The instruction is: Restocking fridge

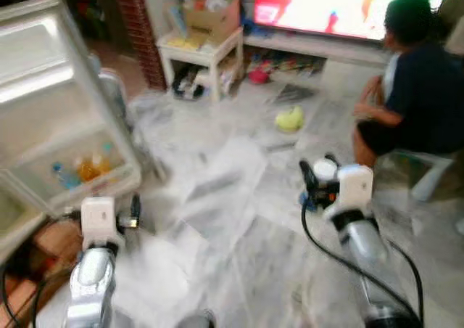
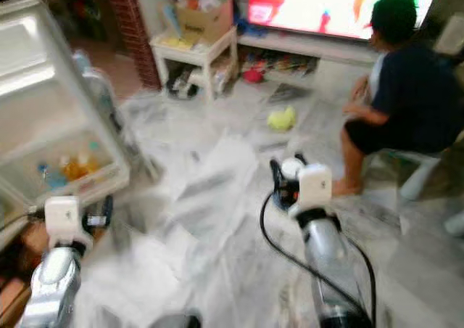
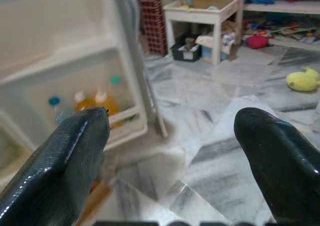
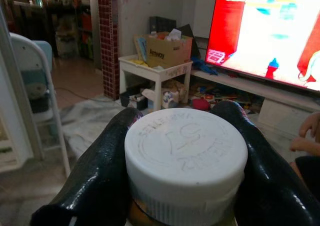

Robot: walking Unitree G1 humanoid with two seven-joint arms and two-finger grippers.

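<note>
Right gripper (image 4: 182,151): fingers closed on a white-capped jar (image 4: 186,158), one black finger (image 4: 97,173) against each side of the cap. Embossed lettering on the cap top, not legible. Jar body below the cap mostly hidden; contents cannot be told. In the head views, jar held upright at the end of the right arm, above the marble floor (image 1: 225,219), near the middle of the room.

Left gripper (image 3: 172,151): fingers spread wide apart, holding nothing. One fingertip (image 3: 82,141) in front of the open fridge door (image 1: 54,103). In the left eye view, positioned low on the robot's left, just beside the door's lower edge.

Fridge door: swung open on the robot's left. Lower door shelf (image 3: 125,128) holding several bottles (image 3: 92,103) with orange liquid and coloured caps.

Farther out: yellow soft toy (image 1: 289,117) on the floor, well apart from both grippers. White side table (image 1: 203,52) carrying a cardboard box (image 1: 214,16), next to a red brick pillar (image 1: 138,30). Television (image 1: 341,5) lit along the far wall. Person (image 1: 417,88) in dark clothing seated on a low stool (image 1: 424,168) to the robot's right, facing the television.
</note>
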